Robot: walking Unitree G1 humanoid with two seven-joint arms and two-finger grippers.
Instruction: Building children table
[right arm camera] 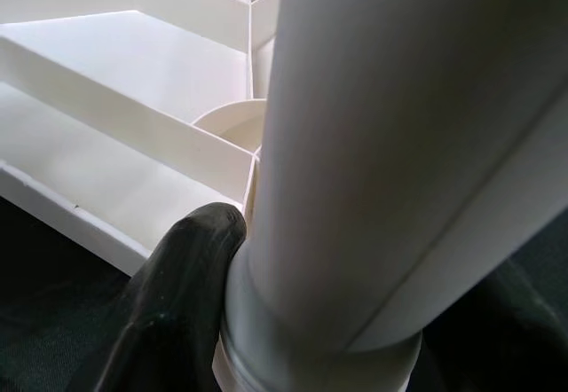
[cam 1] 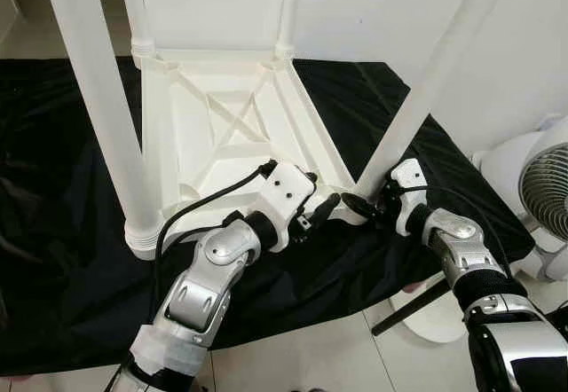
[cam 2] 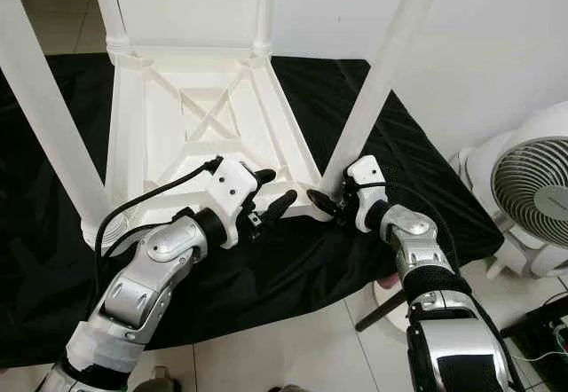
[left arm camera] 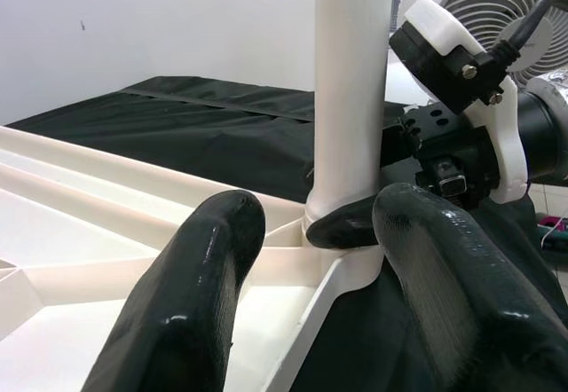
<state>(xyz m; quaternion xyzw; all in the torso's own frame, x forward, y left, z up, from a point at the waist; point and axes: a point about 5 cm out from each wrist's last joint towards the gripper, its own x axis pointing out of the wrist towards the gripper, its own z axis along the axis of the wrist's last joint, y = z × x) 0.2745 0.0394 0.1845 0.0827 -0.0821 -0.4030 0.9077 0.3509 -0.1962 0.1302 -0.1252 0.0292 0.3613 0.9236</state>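
white plastic children table (cam 1: 222, 126) lies upside down on black cloth (cam 1: 53, 232) w/ legs up; right tool (cam 1: 368, 204) clenched on base of near-right white tube leg (cam 1: 417, 99), prob. to seat it in its corner socket, left tool (cam 1: 321, 211) released just beside that leg, held above the frame.

The upturned children table (cam 1: 222, 108) and its legs (cam 1: 98, 117) are plain white. It lies on a black cloth (cam 1: 53, 259). The floor (cam 1: 328, 356) is pale tile. The fan (cam 2: 532, 197) is white with a grey grille.
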